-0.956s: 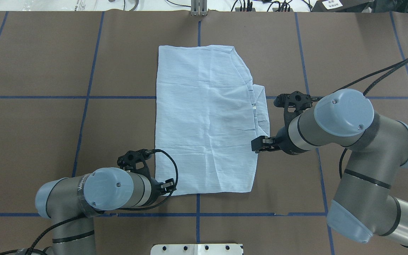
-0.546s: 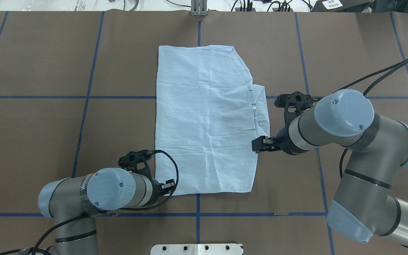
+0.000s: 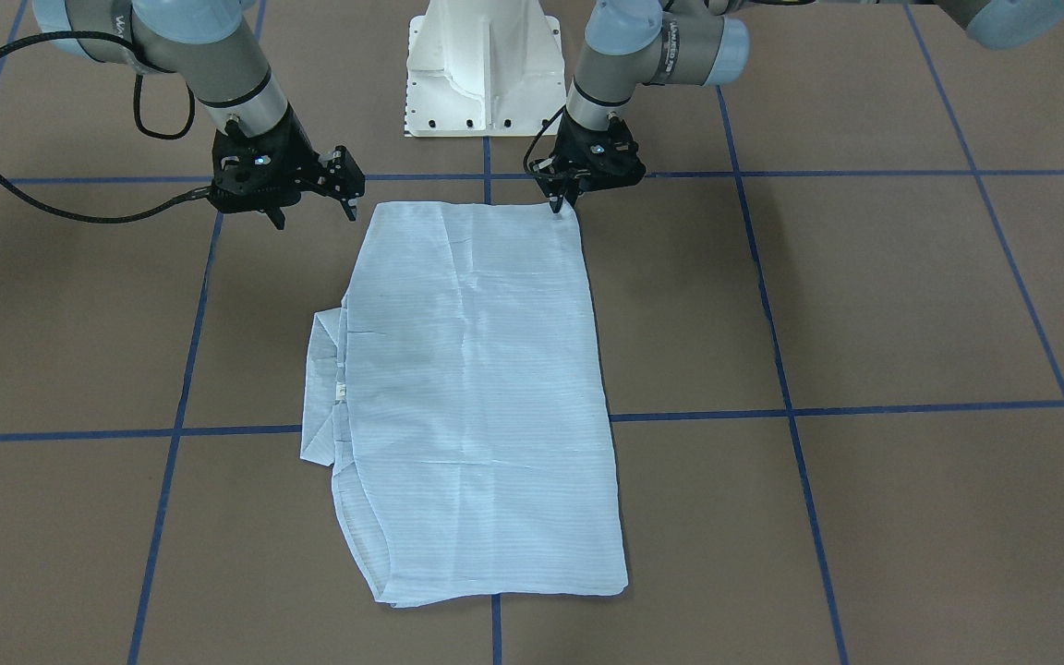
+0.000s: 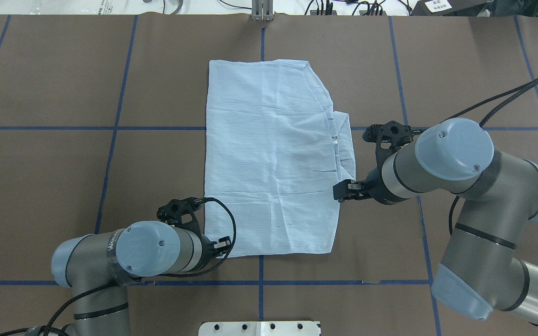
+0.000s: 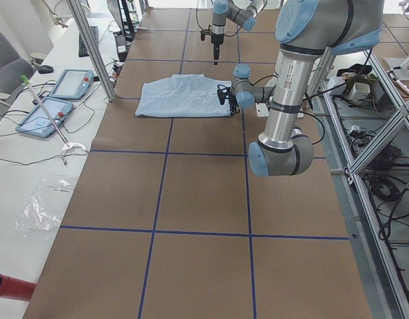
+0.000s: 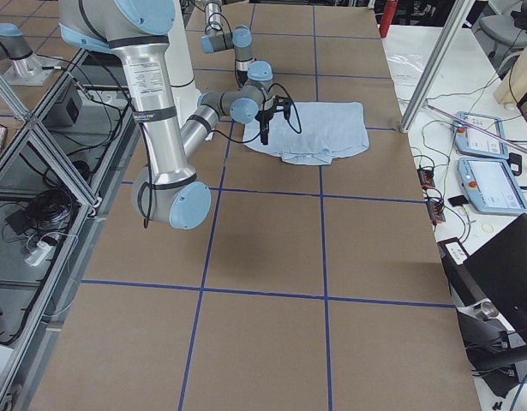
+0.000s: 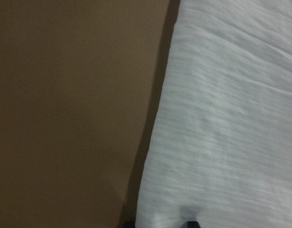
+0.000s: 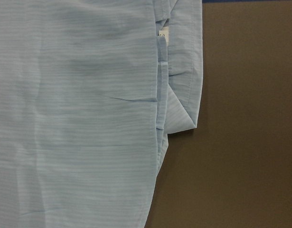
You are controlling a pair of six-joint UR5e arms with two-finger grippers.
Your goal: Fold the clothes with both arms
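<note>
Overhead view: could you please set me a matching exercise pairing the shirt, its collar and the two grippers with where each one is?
Things: 1 shirt; 2 collar; 3 left gripper; 4 right gripper.
Places: a at the shirt's near left corner; b sticking out of the shirt's right side; c lying flat in the middle of the table; d at the shirt's right edge, on the collar's near side.
Pairs: 1-c, 2-b, 3-a, 4-d.

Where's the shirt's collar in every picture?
Front-facing: collar on the left of the shirt.
Overhead: on its right side.
Left side view: far edge, too small to be sure.
Right side view: near edge.
Left wrist: not in it.
Right wrist: right of the cloth.
Landmark: the blue line running into the collar.
</note>
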